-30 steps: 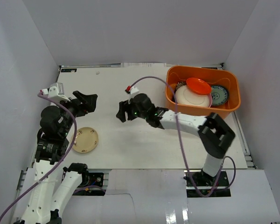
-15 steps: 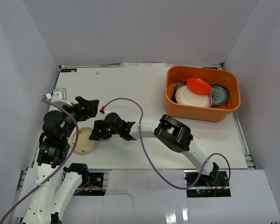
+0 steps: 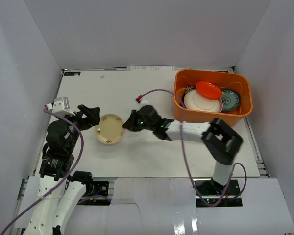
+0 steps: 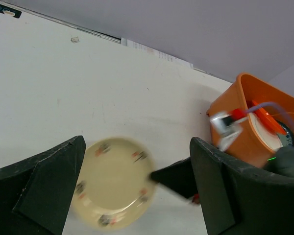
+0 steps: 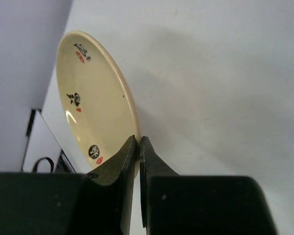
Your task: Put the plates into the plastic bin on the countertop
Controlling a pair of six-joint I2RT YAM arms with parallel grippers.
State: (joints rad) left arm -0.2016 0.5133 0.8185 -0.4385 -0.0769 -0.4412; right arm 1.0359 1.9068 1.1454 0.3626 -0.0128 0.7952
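Note:
A round cream plate with small dark and red marks hangs above the white countertop, left of centre. My right gripper is shut on its right rim; in the right wrist view the fingertips pinch the edge of the cream plate. My left gripper stands open just left of the plate, touching nothing; its view shows the cream plate between its wide fingers. The orange plastic bin at the back right holds a pink plate, a small orange-red dish and a blue-green patterned dish.
Pale walls close in the countertop on three sides. The right arm's lilac cable arcs over the table toward the bin. The left arm's cable loops near its wrist.
My right gripper has closed on the cream plate's rim and carried it up and to the right from the near left of the table. The left gripper stayed open.

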